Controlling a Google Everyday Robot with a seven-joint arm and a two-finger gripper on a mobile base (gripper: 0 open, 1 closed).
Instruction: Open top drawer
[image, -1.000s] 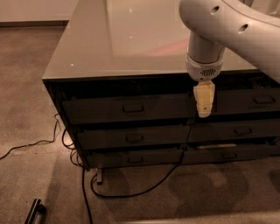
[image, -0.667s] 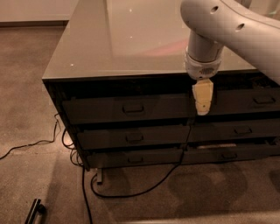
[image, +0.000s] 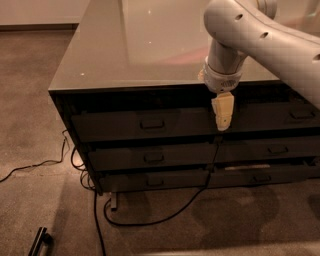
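And here's the gripper (image: 223, 126), hanging tips-down off the big white arm (image: 260, 40) that sweeps in from 1 o'clock, and those cream jaws are wide open with nothing between them. It's parked in front of the cabinet (image: 150, 55), just below the front lip of that glossy top, right over the vertical seam where the two drawer columns meet. The top drawer (image: 110, 126) is the uppermost front in the left column, a wide dark panel running from the cabinet's left corner to that seam, and it looks closed, its face in line with the fronts under it. Its pull (image: 152, 123) sits dead centre, a small rectangular handle, and the gripper is out at 3 o'clock from it, well apart, hovering by the drawer's right end; whether the tips touch the panel can't be told from this angle. Below, at 6 o'clock from the pull, come the second drawer (image: 154, 158) and the third drawer (image: 155, 181), each with its own little handle. Over at 3 o'clock from the gripper, the right column (image: 300, 116) shows a matching handle near the frame edge. Down on the bare floor, a black cable (image: 150, 222) loops out from under the cabinet at 6 o'clock, and a dark bar-like object (image: 40, 241) lies at 7 o'clock near the corner.
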